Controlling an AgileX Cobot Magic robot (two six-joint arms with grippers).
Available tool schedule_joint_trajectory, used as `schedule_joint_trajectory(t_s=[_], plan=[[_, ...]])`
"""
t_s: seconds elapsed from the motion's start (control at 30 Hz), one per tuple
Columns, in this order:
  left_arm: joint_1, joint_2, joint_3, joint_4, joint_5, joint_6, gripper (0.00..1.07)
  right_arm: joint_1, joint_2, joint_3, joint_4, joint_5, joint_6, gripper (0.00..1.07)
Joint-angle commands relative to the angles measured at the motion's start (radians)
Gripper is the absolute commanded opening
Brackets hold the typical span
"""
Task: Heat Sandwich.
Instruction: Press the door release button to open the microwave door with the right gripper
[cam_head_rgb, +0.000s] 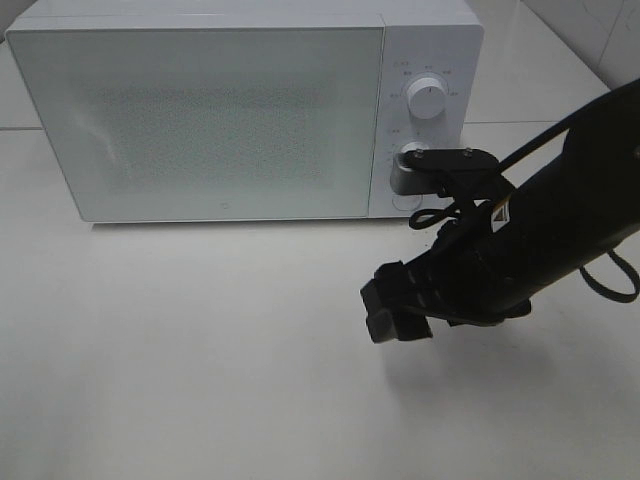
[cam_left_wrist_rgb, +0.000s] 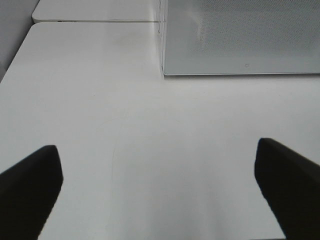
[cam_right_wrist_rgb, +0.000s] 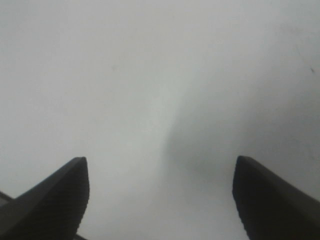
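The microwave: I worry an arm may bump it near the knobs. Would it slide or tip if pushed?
The microwave looks wide, low and boxy, so it probably would not tip. It sits flat on the smooth white table, so a hard shove might slide it, though it is likely too heavy for a light bump to move.

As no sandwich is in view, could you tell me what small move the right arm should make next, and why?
Probably ease the right gripper toward the microwave door, at its edge beside the knob. The door is shut, the gripper hangs open and empty over the table, and no sandwich shows, so the door likely comes first.
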Motion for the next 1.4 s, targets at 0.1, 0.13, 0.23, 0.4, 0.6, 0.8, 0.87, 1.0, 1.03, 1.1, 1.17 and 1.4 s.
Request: schedule_joint_trajectory(t_s=[0.1,0.13,0.23,0.4,0.6,0.8,0.87,1.0,1.03,1.1,1.17,1.4], plan=[[-0.001,-0.026,0.004,0.002,0.003,-0.004,1.01,-0.006,-0.029,-0.042,-0.160,0.214,-0.026,0.76],[-0.001,-0.026,0.004,0.002,0.003,-0.004,1.01,-0.006,-0.038,-0.046,-0.181,0.249,-0.026,0.76],[-0.001,-0.026,0.004,0.002,0.003,-0.004,1.01,-0.006,-0.066,-0.055,-0.221,0.329,-0.026,0.76],[-0.001,-0.026,0.004,0.002,0.003,-0.004,1.01,-0.006,-0.147,-0.055,-0.251,0.441,-0.025,0.76],[-0.001,-0.026,0.004,0.002,0.003,-0.004,1.01,-0.006,-0.295,-0.055,-0.282,0.513,-0.024,0.76],[-0.001,-0.026,0.004,0.002,0.003,-0.004,1.01,-0.006,-0.496,-0.055,-0.299,0.516,-0.018,0.76],[-0.001,-0.026,0.004,0.002,0.003,-0.004,1.01,-0.006,-0.526,-0.055,-0.299,0.517,-0.018,0.76],[-0.001,-0.026,0.004,0.002,0.003,-0.004,1.01,-0.006,-0.638,-0.055,-0.297,0.540,-0.018,0.76],[-0.001,-0.026,0.004,0.002,0.003,-0.004,1.01,-0.006,-0.669,-0.055,-0.297,0.553,-0.018,0.76],[-0.001,-0.026,0.004,0.002,0.003,-0.004,1.01,-0.006,-0.755,-0.055,-0.297,0.590,-0.018,0.76],[-0.001,-0.026,0.004,0.002,0.003,-0.004,1.01,-0.006,-0.787,-0.055,-0.298,0.598,-0.018,0.76],[-0.001,-0.026,0.004,0.002,0.003,-0.004,1.01,-0.006,-1.000,-0.034,-0.299,0.646,-0.018,0.76]])
